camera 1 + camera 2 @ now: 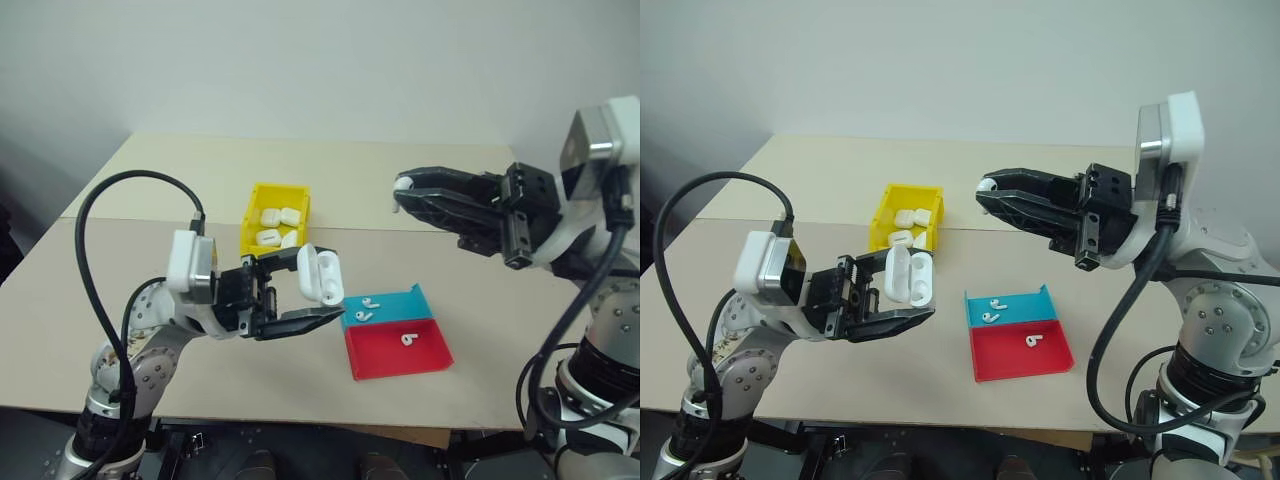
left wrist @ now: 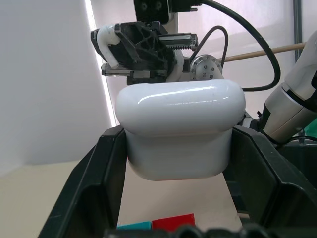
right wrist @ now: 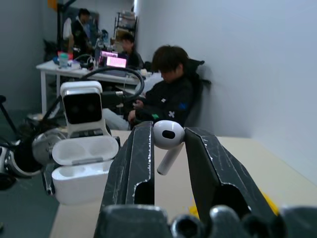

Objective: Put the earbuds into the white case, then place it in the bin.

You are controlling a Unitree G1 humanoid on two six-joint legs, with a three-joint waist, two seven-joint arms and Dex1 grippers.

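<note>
The white case hangs above the table with its lid open, and my left gripper is shut on its body. In the right wrist view the case shows two empty sockets. My right gripper is raised at the right, pointing left toward the case, shut on one earbud at its fingertips. The earbud's stem hangs down between the fingers. Two more earbuds lie in the blue tray, and one earbud lies in the red tray. The yellow bin stands behind the case.
The bin holds several white cases. The blue tray and red tray lie one behind the other near the table's front edge, right of my left gripper. People sit at desks in the room behind.
</note>
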